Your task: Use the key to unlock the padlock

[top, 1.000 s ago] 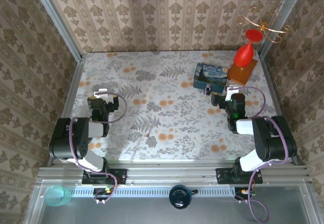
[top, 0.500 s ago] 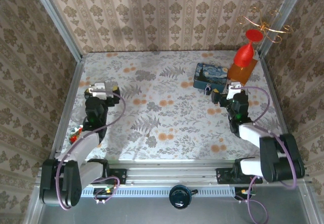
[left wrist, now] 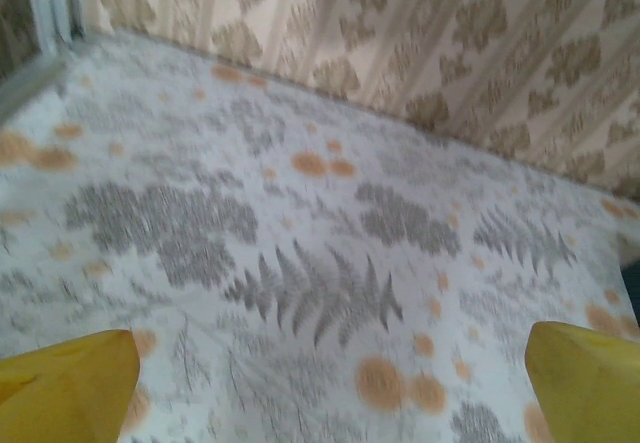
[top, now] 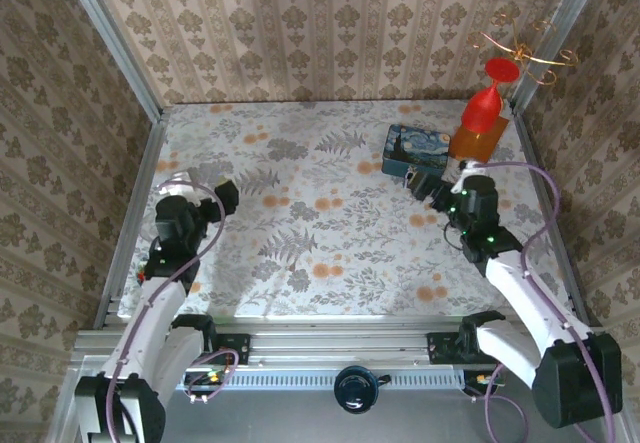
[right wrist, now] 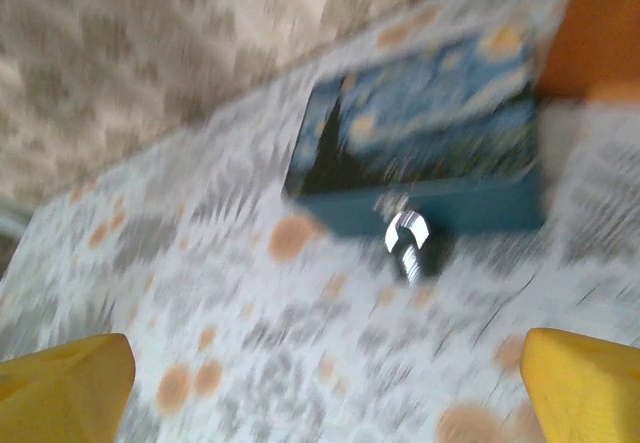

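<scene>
With left claw and right claw both spread, the right could knock the padlock, mid-frame just beside the tin, askew by closing off-centre.

Table: flat top covered by a floral cloth, grey ferns and orange blossoms. Far right: blue swirl-painted tin lying flat, orange block just beside its right end. Padlock on the cloth just in front of the tin's near side; contact not resolvable, right wrist view blurred
</scene>
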Controlling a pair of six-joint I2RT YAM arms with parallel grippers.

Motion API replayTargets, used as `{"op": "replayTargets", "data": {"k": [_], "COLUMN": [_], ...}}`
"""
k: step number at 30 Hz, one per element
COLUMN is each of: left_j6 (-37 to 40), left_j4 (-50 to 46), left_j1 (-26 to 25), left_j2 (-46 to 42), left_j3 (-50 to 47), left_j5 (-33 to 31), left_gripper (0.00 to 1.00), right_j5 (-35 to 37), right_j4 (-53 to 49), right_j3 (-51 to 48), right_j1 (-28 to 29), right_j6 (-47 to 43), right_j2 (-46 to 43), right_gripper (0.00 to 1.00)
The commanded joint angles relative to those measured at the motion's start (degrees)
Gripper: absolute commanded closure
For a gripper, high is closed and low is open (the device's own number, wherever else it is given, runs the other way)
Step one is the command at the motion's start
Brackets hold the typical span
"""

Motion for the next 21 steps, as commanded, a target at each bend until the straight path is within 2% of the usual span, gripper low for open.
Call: {"op": "replayTargets", "data": {"k": [1,7,10,14,18,21], "left_j6": [-1.4,-3.44,-4.96,-3.14,-3.4,-3.24], "left_j4": [-5.7,-11.83,-15.67,-20.89,-26.82,-29.59], "left_j1": [-1.39,-6.67,-8.75,-9.85,-9.76,-9.77], "left_j2": [-1.38,-11.93,-19.02,-28.41,-36.22,-39.89], "left_j3": [-0.72,-9.33,-12.04,-12.07,-11.58,-11.53], "left_j5": [6.45,4.24,2.99,0.26,-4.72,-4.94], "left_gripper": [0.0,0.0,0.0,0.0,0.0,0.0], "right_j5": [2.23,9.25,7.71,8.2,8.13,8.4], "right_j4": [-8.83,-13.92,-16.52,-19.98,-24.39,-27.5], "right_j3": [3.6,10.64,15.52,22.85,30.81,36.26], "right_j1": [10.39,28.57,34.27,40.78,45.2,47.82], "right_j6": [3.93,9.98,15.46,20.3,21.28,21.12], "right_j2": [2.42,13.18,20.06,29.96,39.6,45.31], "right_gripper": [0.0,0.05,0.1,0.16,0.26,0.3]}}
